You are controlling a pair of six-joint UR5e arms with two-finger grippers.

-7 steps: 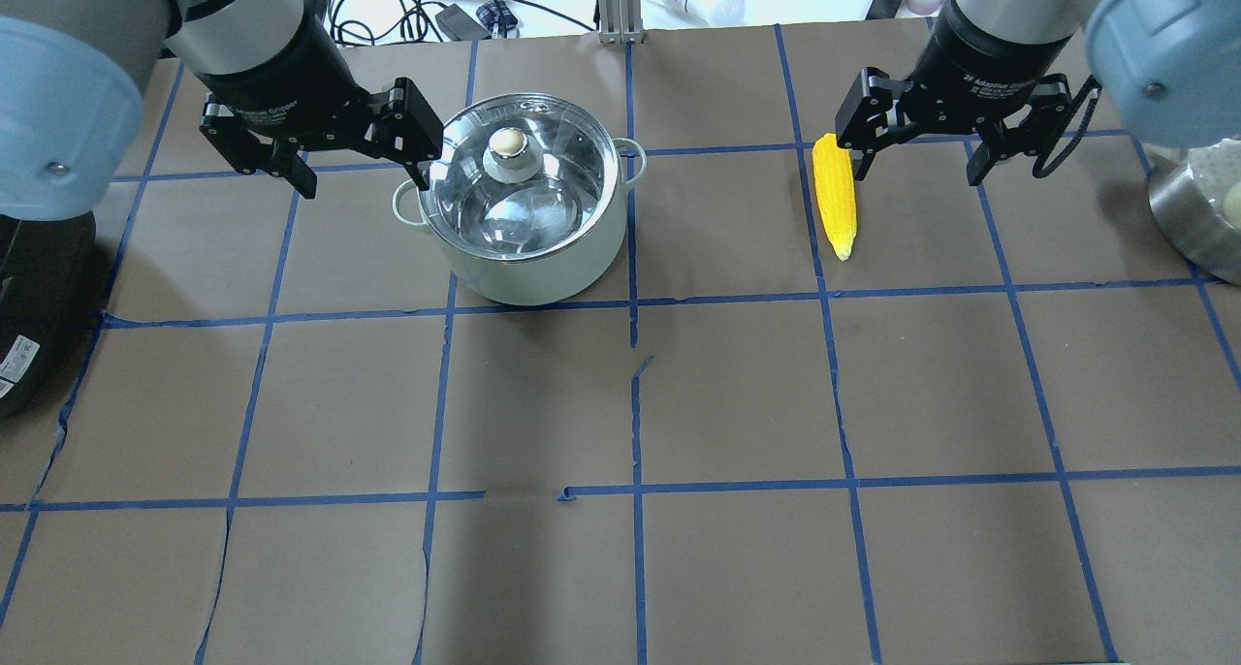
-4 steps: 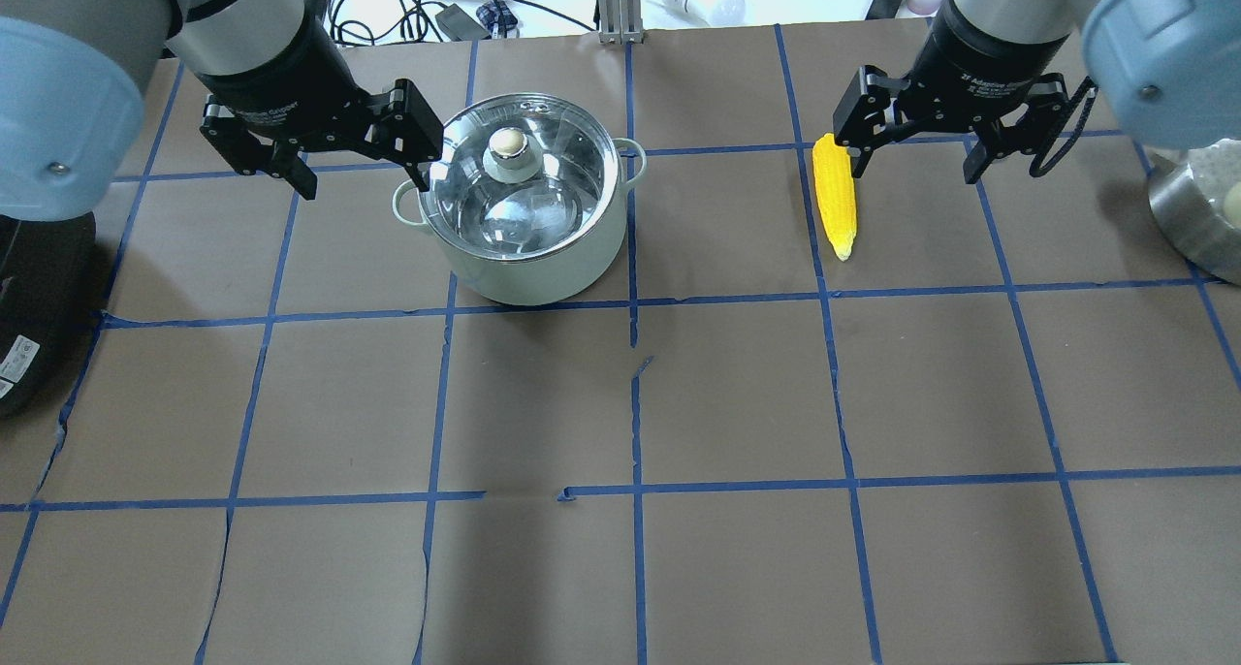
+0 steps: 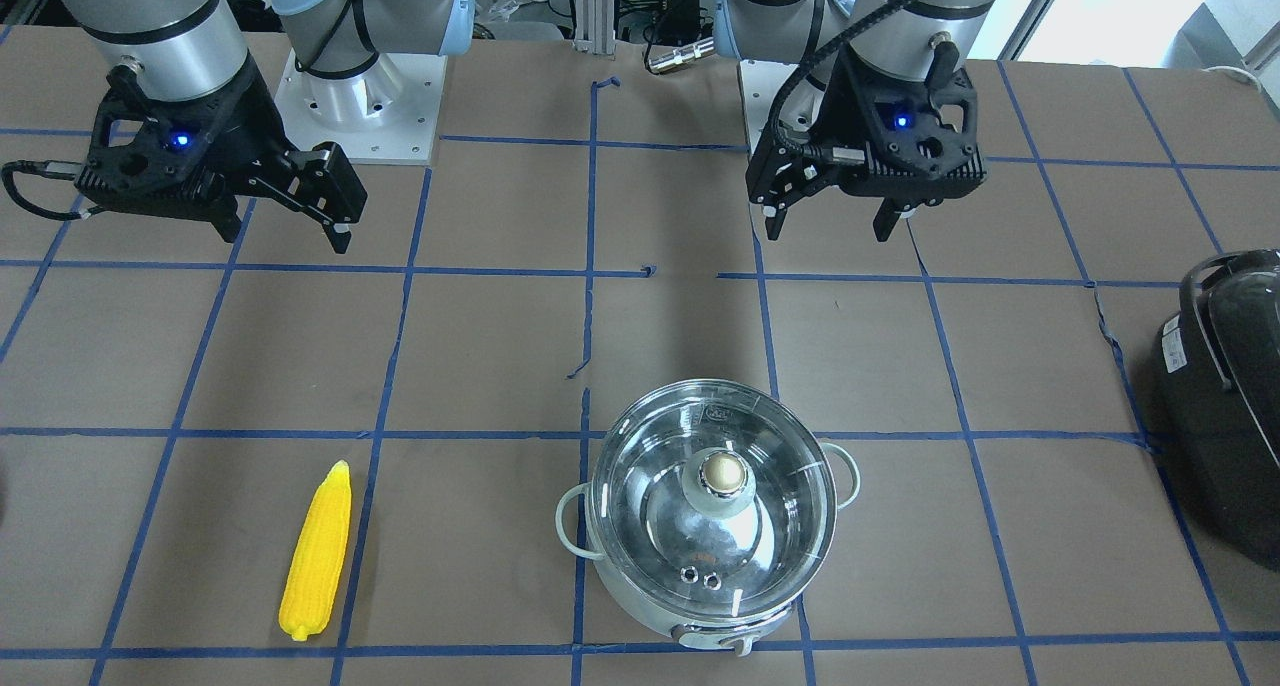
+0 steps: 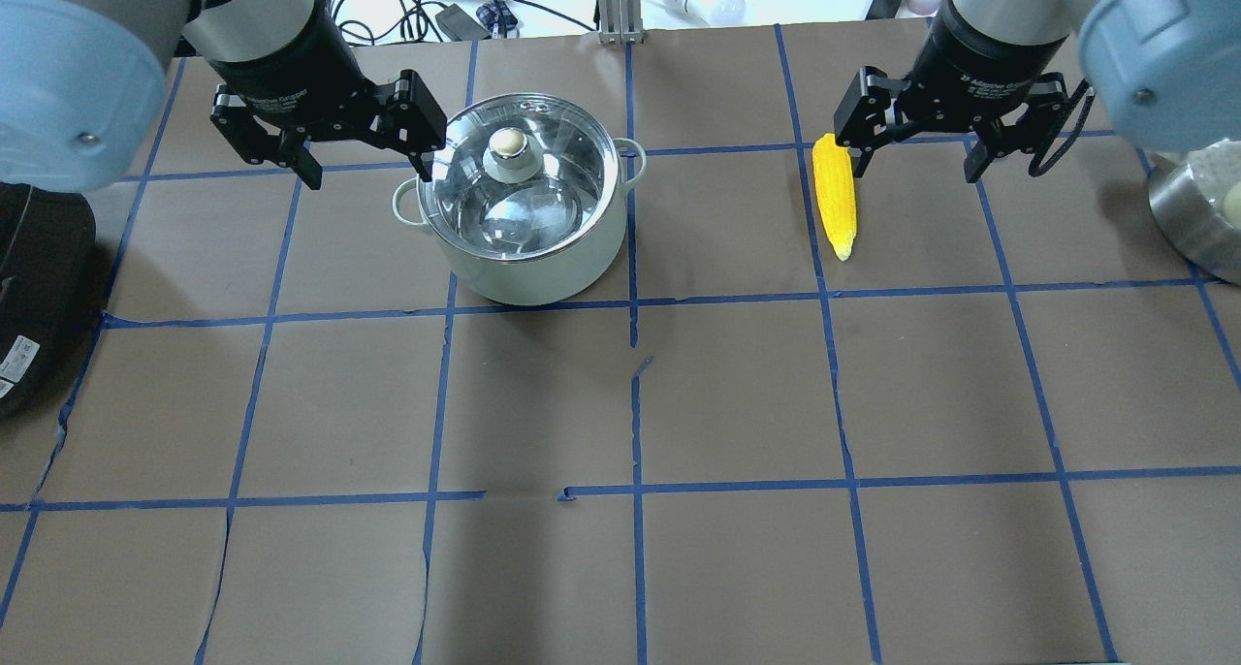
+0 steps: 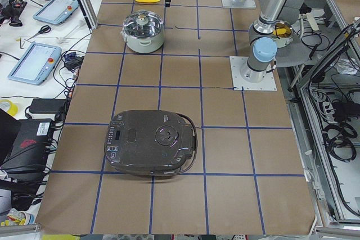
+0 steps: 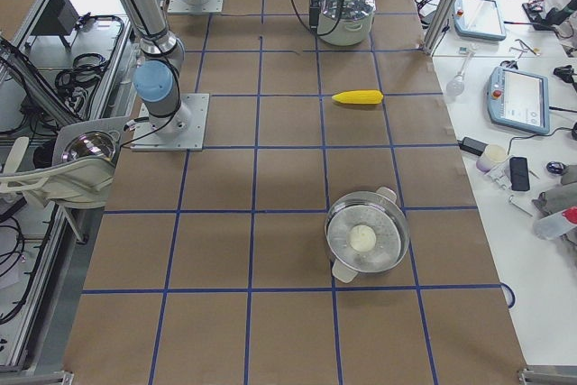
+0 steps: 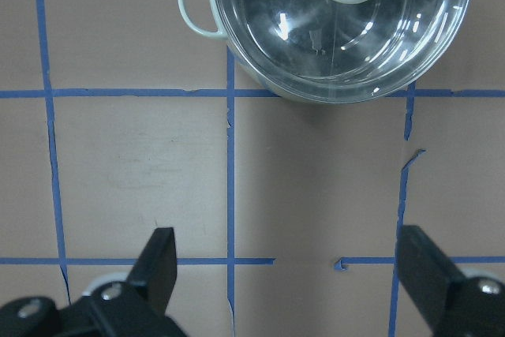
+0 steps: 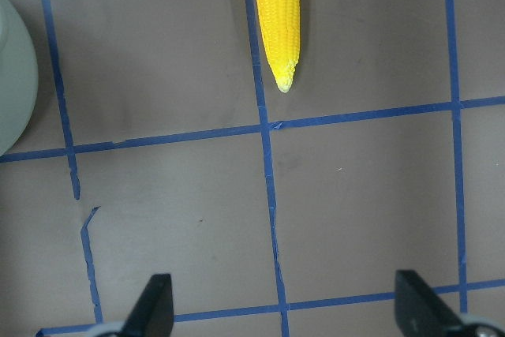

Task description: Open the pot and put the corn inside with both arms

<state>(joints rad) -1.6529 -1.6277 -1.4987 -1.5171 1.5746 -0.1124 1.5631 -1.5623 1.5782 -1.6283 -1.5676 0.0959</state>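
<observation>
A pale green pot (image 4: 543,269) stands at the back left of centre, its glass lid (image 4: 543,185) with a round knob (image 4: 509,144) on it. The pot (image 3: 640,614) also shows in the front view. A yellow corn cob (image 4: 836,200) lies flat at the back right. My left gripper (image 4: 368,166) is open and empty, above the table just left of the pot. My right gripper (image 4: 915,166) is open and empty, just right of the cob's far end. The left wrist view shows the lid (image 7: 339,37) ahead, the right wrist view the cob's tip (image 8: 278,21).
A black rice cooker (image 4: 29,297) sits at the left table edge. A steel bowl (image 4: 1197,214) with something white in it sits at the right edge. Brown paper with blue tape lines covers the table. Cables and devices lie beyond the far edge.
My left gripper has shifted slightly away from the robot and a little toward the pot, still open. My right gripper has barely moved. Pot and corn have not moved.
</observation>
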